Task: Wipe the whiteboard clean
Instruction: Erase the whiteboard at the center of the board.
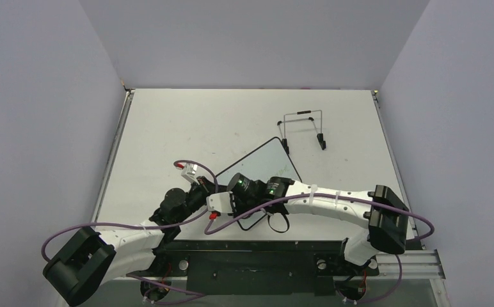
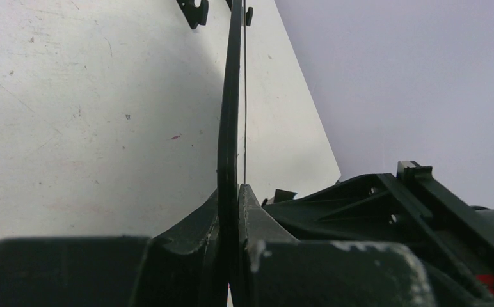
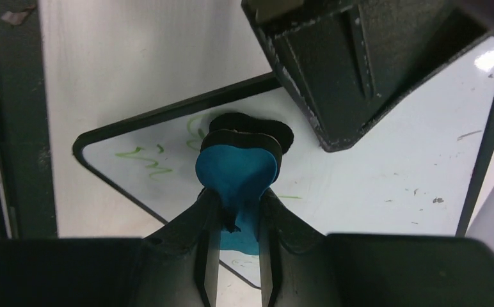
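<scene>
Currently left end effector (image 2: 231, 204) is clenched on the frame edge of the whiteboard (image 1: 267, 160), which sits mid-worktop (image 1: 187, 121), just ahead of both arms. Right end effector (image 3: 237, 204) grips a blue eraser (image 3: 235, 169) pressed to the board face. Green scribbles (image 3: 145, 160) show near one corner. Wire stand (image 1: 302, 128) sits beyond, apart.

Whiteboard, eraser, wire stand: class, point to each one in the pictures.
whiteboard (image 3: 372, 169): right wrist view, bare white writing surface.
eraser (image 3: 235, 167): right wrist view, blue face.
wire stand (image 1: 322, 143): top external view, right black foot.
</scene>
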